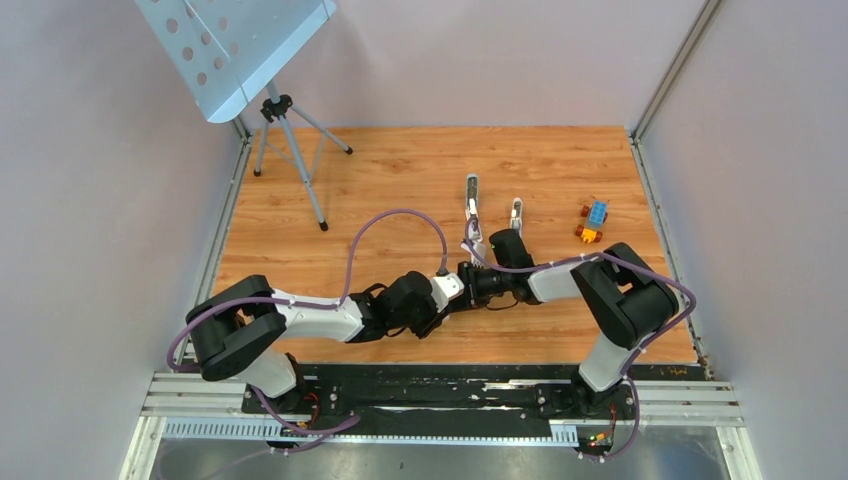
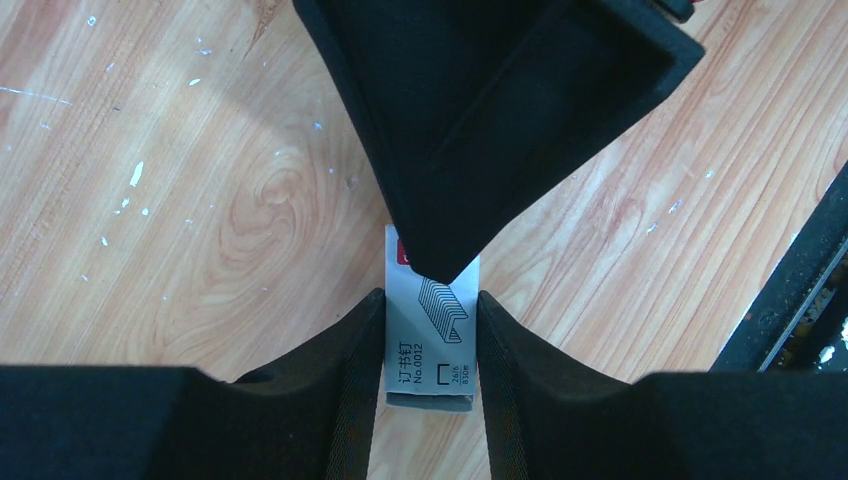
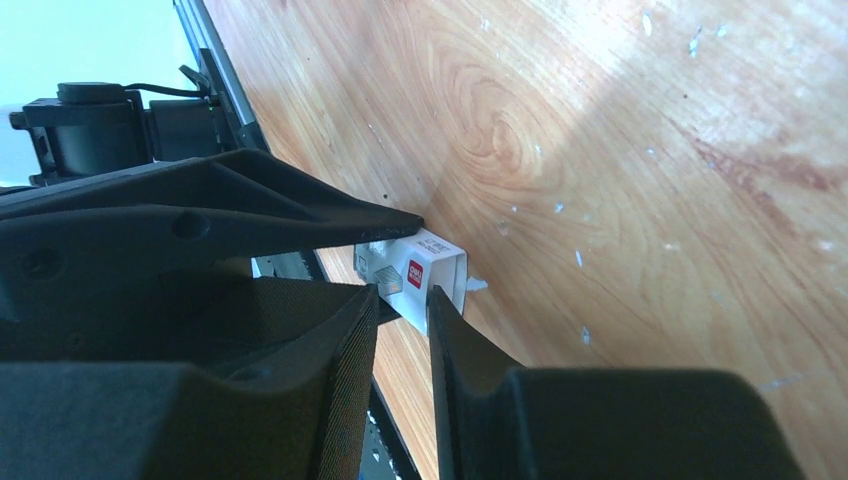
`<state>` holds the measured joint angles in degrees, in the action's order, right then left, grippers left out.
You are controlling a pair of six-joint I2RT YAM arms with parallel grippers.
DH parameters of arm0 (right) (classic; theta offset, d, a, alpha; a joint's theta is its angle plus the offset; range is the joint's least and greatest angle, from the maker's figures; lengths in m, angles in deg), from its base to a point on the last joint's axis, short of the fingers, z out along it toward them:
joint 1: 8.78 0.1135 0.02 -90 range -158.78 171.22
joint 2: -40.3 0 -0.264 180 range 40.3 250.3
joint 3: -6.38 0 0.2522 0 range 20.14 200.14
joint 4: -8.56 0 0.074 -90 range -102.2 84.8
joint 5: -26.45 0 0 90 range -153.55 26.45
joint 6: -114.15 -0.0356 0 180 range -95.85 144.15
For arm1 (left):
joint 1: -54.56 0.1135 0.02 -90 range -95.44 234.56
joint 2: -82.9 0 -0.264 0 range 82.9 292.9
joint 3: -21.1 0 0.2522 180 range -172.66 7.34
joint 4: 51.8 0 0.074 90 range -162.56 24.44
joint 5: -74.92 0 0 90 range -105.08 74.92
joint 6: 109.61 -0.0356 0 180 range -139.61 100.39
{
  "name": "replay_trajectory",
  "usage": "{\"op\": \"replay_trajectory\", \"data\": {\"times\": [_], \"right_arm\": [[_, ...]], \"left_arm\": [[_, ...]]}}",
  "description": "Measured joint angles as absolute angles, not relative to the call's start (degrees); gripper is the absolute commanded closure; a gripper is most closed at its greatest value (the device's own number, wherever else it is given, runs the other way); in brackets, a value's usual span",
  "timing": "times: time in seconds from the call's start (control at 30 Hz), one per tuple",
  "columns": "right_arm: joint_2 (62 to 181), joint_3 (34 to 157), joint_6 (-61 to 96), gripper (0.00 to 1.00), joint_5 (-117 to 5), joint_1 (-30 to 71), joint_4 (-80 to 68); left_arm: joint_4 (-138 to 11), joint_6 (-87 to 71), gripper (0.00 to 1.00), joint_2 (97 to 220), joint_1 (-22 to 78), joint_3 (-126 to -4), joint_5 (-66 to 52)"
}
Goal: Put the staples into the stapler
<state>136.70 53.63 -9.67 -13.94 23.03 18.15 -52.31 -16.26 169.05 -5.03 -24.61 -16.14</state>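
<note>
White card, a little staple box (image 2: 428, 330) marked No.0012: the left jaws are clamped on its two long sides, bracing it just over the wooden worktop (image 1: 400, 170) so it can't slide while the other arm works on it. The right jaws, narrowed to a slit, sit at the box's far end. I can't tell whether they actually nip it, and no staples show loose, so I reckon they're inside the box. The stapler (image 1: 472, 195) lies on the worktop just beyond both arms, handy for loading.
</note>
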Motion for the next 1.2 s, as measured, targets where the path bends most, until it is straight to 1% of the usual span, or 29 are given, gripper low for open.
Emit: {"op": "replay_trajectory", "data": {"times": [0.4, 0.57, 0.73, 0.8, 0.83, 0.87, 0.93, 1.2], "right_arm": [[140.3, 52.6, -12.8, 0.75, -11.0, 23.0, 26.2], [140.8, 52.4, -13.1, 0.78, -10.8, 23.0, 27.2], [141.1, 52.4, -13.3, 0.83, -9.5, 23.1, 27.8], [141.2, 52.3, -13.3, 0.84, -9.2, 23.1, 27.8], [141.2, 52.3, -13.3, 0.84, -9.1, 23.1, 27.8], [141.2, 52.3, -13.3, 0.85, -9.0, 23.1, 27.8], [141.2, 52.3, -13.4, 0.86, -8.8, 23.1, 27.8], [141.2, 52.3, -13.3, 0.92, -8.4, 23.1, 27.0]], "left_arm": [[-52.3, -16.3, 0.62, 169.1, -5.0, -24.6, -16.1], [-52.3, -16.3, 0.58, 169.1, -5.0, -24.6, -16.1], [-52.2, -16.2, 0.52, 169.0, -5.0, -24.6, -16.1], [-52.4, -16.2, 0.47, 168.9, -5.0, -24.6, -16.1], [-52.6, -16.2, 0.43, 168.7, -5.0, -24.6, -16.1], [-53.2, -16.0, 0.36, 168.4, -5.0, -24.6, -15.9], [-54.4, -15.6, 0.30, 167.0, -5.0, -24.5, -14.9], [-57.7, -13.4, 0.28, 156.1, -5.0, -22.2, -14.9]]}}
